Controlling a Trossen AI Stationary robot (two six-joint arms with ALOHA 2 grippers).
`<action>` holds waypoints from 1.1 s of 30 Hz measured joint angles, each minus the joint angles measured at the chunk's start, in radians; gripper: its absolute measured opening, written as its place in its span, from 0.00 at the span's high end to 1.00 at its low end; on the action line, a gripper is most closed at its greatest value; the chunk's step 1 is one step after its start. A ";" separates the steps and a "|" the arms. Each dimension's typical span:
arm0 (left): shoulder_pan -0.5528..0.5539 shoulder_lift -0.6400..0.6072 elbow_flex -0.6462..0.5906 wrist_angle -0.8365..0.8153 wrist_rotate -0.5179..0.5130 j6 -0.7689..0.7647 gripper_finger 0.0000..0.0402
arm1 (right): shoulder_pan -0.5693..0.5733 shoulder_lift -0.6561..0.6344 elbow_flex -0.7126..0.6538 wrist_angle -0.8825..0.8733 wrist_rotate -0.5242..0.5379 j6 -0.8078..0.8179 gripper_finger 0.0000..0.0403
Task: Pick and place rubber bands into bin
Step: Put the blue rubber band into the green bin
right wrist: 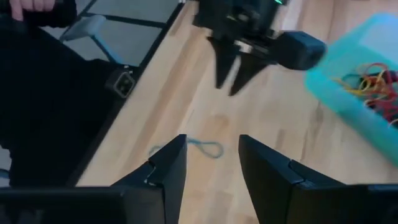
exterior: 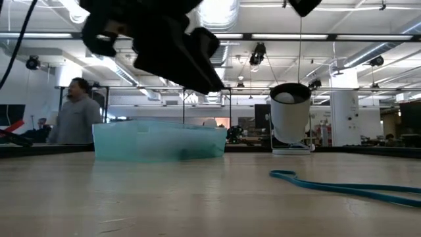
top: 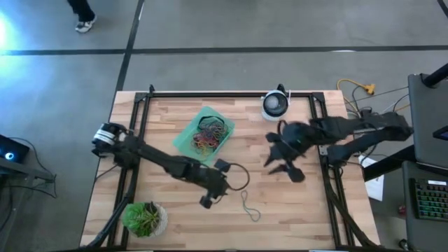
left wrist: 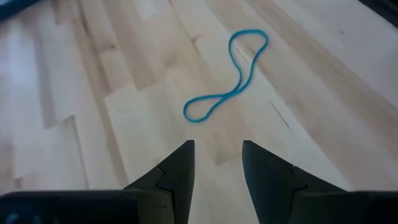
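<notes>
Teal plastic makes up the bin (top: 183,142), which sits toward the far left part of the wooden table (top: 294,210). It is already holding a heap of rubber bands (top: 210,134), red and yellow and dark ones all tangled up. I think it sits in the middle reach so both arms can get to it.

One blue band (top: 249,208) lies flat on the wood, well apart from the bin and closer to the near edge. It looks like a squashed figure eight. That one probably needs picking up next.

The left gripper (top: 213,183) hangs over the table between the bin and the blue band. In its own wrist view the fingers (left wrist: 179,171) are a little way open with nothing between them, and the band lies just ahead, so it seems to be lining up for a grab.

The right gripper (top: 283,165) is up over the right side of the table, near a round white device (top: 275,105). Its fingers (right wrist: 166,167) are apart and empty too. It looks like it is staying out of the way.

A potted plant (top: 144,219) stands at the near left corner.
</notes>
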 joint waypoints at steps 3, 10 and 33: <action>0.031 0.061 0.038 0.025 0.056 0.023 0.71 | 0.100 -0.059 -0.048 0.002 0.084 0.078 0.65; 0.063 0.246 0.186 0.027 0.136 0.102 0.71 | 0.326 -0.144 -0.174 0.041 0.282 0.237 0.65; 0.100 0.463 0.503 -0.269 0.211 0.116 0.71 | 0.671 -0.160 -0.340 0.262 0.462 0.392 0.65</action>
